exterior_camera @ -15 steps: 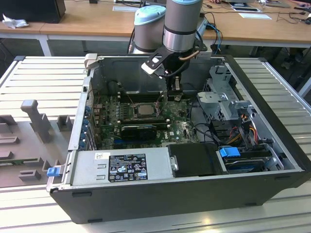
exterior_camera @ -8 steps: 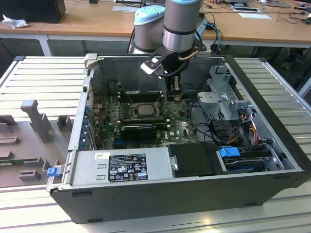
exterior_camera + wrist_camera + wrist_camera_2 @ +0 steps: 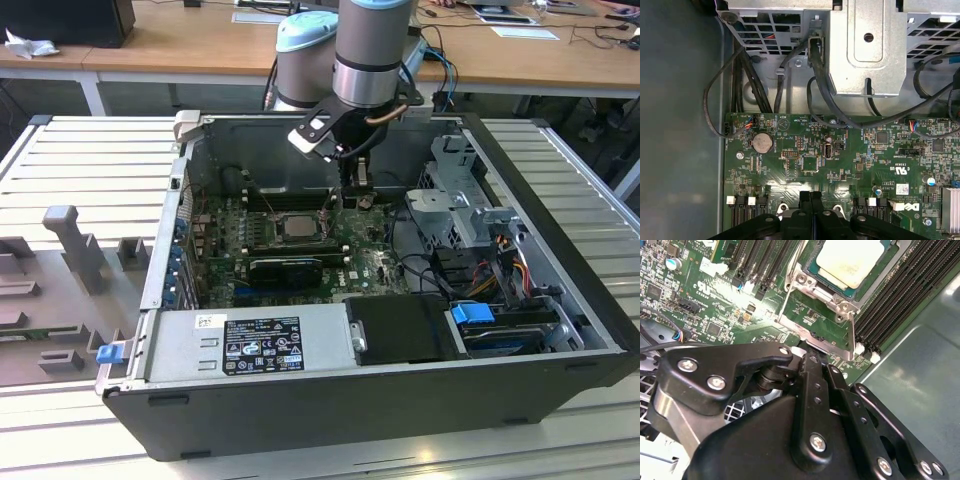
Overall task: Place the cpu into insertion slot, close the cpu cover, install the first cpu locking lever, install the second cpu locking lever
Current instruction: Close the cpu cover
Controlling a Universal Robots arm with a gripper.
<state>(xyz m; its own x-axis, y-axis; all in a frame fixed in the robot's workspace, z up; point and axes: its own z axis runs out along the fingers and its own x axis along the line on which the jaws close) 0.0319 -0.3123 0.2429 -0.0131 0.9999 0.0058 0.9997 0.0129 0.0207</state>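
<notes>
Grey sheet metal of the power supply box (image 3: 250,340) is lying nearest us in the exterior view. It is running along the front edge of the open computer case (image 3: 560,300), which is resting on a slatted metal desk (image 3: 80,160). Behind the box we are seeing the green motherboard (image 3: 215,250), where the cpu (image 3: 297,228) is sitting flat with its pale metal top facing up. In the second wrist view we are finding it seated in the insertion slot (image 3: 816,271). The cpu cover (image 3: 832,296) is standing open as a silver frame beside it, and long black memory slots (image 3: 900,295) are running alongside. The gripper (image 3: 352,195) is hanging low over the board just beyond the cpu, toward the exterior view's right. In both wrist views its fingers (image 3: 805,200) are standing pressed together, narrow; we cannot tell whether anything thin is pinched between them. Farther back, the arm (image 3: 370,50) is standing above the case before a wooden desk (image 3: 190,45).
</notes>
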